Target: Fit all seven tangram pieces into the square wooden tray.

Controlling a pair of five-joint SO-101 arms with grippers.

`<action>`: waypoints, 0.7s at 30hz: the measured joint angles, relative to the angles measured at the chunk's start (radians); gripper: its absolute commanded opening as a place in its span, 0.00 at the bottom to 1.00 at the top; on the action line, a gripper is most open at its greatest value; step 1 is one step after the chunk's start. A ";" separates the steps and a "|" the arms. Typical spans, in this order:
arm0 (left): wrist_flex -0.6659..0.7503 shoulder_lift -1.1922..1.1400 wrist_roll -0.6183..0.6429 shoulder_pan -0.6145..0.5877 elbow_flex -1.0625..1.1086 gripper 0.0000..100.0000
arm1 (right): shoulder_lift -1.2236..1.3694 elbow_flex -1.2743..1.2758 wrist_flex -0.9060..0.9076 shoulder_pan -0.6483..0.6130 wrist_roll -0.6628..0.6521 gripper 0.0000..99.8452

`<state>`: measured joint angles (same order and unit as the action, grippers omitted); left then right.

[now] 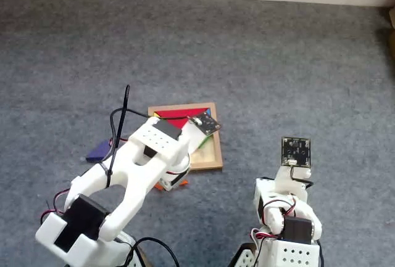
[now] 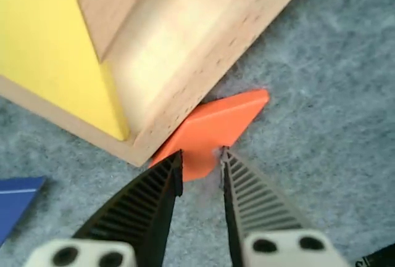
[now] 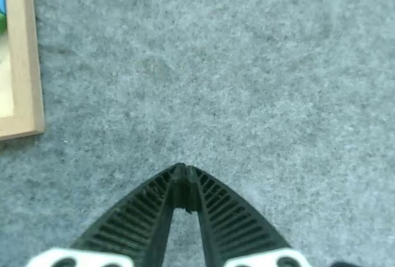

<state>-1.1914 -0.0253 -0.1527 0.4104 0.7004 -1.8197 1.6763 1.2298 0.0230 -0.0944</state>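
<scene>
Your left claw (image 2: 200, 159) is open over the orange piece (image 2: 216, 125), its tips over the corner that is lying near the tray's outer corner. The piece is lying flat on the carpet (image 2: 321, 94) outside the tray, its far edge pressing against the tray's outer corner.

A pinch there is looking thin to me. You would be holding only a tip, so the piece is likely going to swing or slip once it is hanging free. You are better off drawing it a little away from the tray first, so the rim is not catching it. Then be lifting straight up and keeping the wrist level while carrying it over the rim. If it is tilting in the grip, you are wiser setting it down and taking a deeper bite.

Inside the tray, the yellow piece (image 2: 43, 45) is sitting near that same corner, with bare wood beside it. I am judging that gap to be where you are aiming.

A blue piece (image 2: 15, 199) is also waiting on the carpet outside the tray. Your right claw (image 3: 183, 177) is clenched on nothing, hanging over the carpet on the tray's side away from the blue piece.
</scene>
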 measured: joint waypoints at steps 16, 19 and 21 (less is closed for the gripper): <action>0.037 0.199 0.003 0.043 0.181 0.12 | 0.000 0.000 0.000 0.000 0.000 0.01; 0.037 0.199 -0.026 0.046 0.184 0.11 | 0.000 0.000 0.000 0.000 0.000 0.01; 0.037 0.201 -0.032 0.046 0.184 0.11 | 0.000 0.000 0.000 0.000 0.000 0.01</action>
<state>-1.1546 0.1757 -0.1849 0.4565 0.8846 -1.8197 1.6763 1.2298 0.0230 -0.0944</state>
